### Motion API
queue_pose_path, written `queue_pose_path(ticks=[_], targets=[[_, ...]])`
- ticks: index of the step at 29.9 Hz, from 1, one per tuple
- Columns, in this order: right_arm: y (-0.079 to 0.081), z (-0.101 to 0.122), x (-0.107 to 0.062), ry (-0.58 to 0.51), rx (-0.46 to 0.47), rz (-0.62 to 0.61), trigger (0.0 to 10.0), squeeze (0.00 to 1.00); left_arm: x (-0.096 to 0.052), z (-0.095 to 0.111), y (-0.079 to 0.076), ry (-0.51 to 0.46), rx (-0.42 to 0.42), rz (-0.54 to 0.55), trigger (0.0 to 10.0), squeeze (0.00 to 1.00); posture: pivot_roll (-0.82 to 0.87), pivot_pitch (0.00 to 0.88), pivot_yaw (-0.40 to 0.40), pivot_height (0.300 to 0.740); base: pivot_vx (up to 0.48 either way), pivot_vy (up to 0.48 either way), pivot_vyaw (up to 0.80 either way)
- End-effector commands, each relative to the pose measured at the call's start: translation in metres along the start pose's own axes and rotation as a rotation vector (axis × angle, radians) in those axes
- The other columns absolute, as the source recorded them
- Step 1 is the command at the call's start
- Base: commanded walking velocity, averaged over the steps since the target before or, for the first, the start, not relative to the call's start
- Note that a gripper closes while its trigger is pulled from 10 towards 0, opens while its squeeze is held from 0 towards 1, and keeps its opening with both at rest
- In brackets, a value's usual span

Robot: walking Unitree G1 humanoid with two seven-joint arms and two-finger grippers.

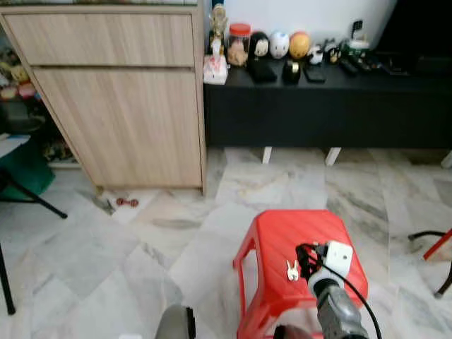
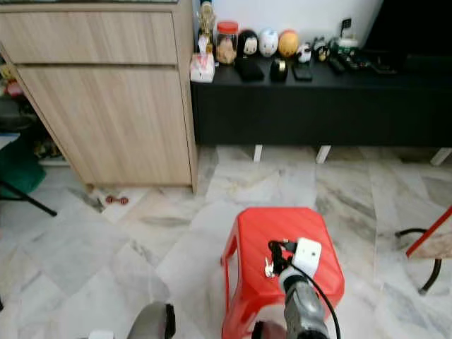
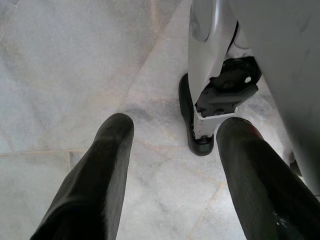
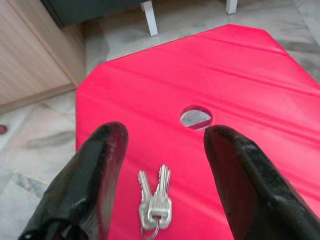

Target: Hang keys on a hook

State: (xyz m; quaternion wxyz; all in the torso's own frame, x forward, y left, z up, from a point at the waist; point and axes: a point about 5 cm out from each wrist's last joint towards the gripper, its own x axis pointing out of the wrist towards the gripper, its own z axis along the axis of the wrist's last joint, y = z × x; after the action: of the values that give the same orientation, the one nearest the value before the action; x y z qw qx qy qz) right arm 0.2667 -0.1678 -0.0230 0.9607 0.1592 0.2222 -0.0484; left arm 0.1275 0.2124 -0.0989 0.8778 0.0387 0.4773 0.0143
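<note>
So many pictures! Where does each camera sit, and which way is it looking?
Left eye: on the head, looking down at the red stool; right arm shows.
Right eye: beside it, same scene, wooden cabinet behind.
Left wrist: looks along the open left gripper at marble floor.
Right wrist: looks along the open right gripper at the keys, shared with the eyes.

We are seeing soft, even daylight spreading across the pale marble floor (image 1: 141,247), with only faint shadows lying under the red stool (image 2: 282,240). Both head views are looking slightly soft, and the wrist views are blurring the near black fingers (image 4: 95,170) while the keys (image 4: 155,205) are staying fairly sharp.
</note>
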Motion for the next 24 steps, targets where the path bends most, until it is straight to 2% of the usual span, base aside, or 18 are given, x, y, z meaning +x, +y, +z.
queue_pose_path(ticks=[1, 8, 9, 12, 13, 14, 15, 24], targets=[[0.003, 0.005, 0.003, -0.002, 0.006, 0.012, 10.0, 0.0, -0.001, -0.01, -0.013, 0.04, 0.01, -0.048, 10.0, 0.0, 0.11, 0.024, -0.081, 0.598, 0.0, 0.0, 0.0], [0.013, -0.002, 0.007, 0.119, 0.008, 0.022, 10.0, 0.0, -0.002, -0.011, -0.013, 0.041, 0.013, -0.048, 10.0, 0.0, 0.1, 0.03, -0.079, 0.598, 0.0, 0.0, 0.0], [0.016, -0.001, 0.009, 0.139, 0.052, 0.036, 10.0, 0.0, -0.002, -0.011, -0.012, 0.04, 0.012, -0.047, 10.0, 0.0, 0.11, 0.037, -0.078, 0.598, 0.0, 0.0, 0.0], [0.022, 0.002, 0.011, 0.156, 0.087, 0.068, 10.0, 0.0, -0.002, -0.011, -0.012, 0.04, 0.01, -0.046, 10.0, 0.0, 0.1, 0.046, -0.079, 0.598, 0.0, 0.0, 0.0], [0.023, -0.001, 0.011, 0.186, 0.058, 0.076, 10.0, 0.0, -0.002, -0.011, -0.012, 0.04, 0.01, -0.046, 10.0, 0.0, 0.1, 0.046, -0.079, 0.598, 0.0, 0.0, 0.0], [0.024, -0.003, 0.011, 0.209, -0.011, 0.08, 10.0, 0.0, -0.002, -0.012, -0.013, 0.041, 0.011, -0.047, 10.0, 0.0, 0.1, 0.049, -0.08, 0.598, 0.0, 0.0, 0.0], [0.025, -0.003, 0.011, 0.216, -0.007, 0.08, 10.0, 0.0, -0.002, -0.013, -0.013, 0.043, 0.013, -0.048, 10.0, 0.0, 0.1, 0.051, -0.08, 0.598, 0.0, 0.0, 0.0], [0.035, -0.006, 0.012, 0.274, 0.168, 0.098, 10.0, 0.0, -0.004, -0.018, -0.013, 0.05, 0.011, -0.051, 10.0, 0.0, 0.11, 0.085, -0.082, 0.598, 0.0, 0.0, 0.0]])
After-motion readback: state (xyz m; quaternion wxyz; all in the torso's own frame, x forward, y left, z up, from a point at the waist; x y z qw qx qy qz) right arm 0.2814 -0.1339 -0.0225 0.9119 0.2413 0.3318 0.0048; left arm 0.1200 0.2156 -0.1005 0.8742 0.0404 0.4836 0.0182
